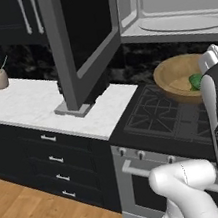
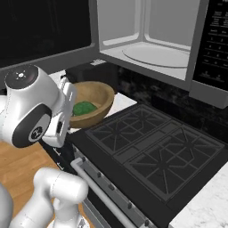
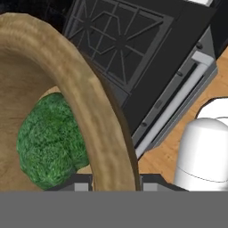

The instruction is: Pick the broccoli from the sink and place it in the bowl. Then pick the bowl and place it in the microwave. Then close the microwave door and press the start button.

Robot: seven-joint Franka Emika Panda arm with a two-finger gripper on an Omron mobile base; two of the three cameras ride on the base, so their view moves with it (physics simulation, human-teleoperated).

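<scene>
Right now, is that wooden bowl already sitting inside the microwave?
No, the bowl with the broccoli inside hangs over the stove's edge, below the open microwave.

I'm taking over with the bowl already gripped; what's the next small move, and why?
Probably lift the bowl a little higher and carry it toward the microwave. The gripper clamps the bowl's rim, the broccoli lies inside, and the microwave door stands open, with the turntable above the bowl's level.
</scene>
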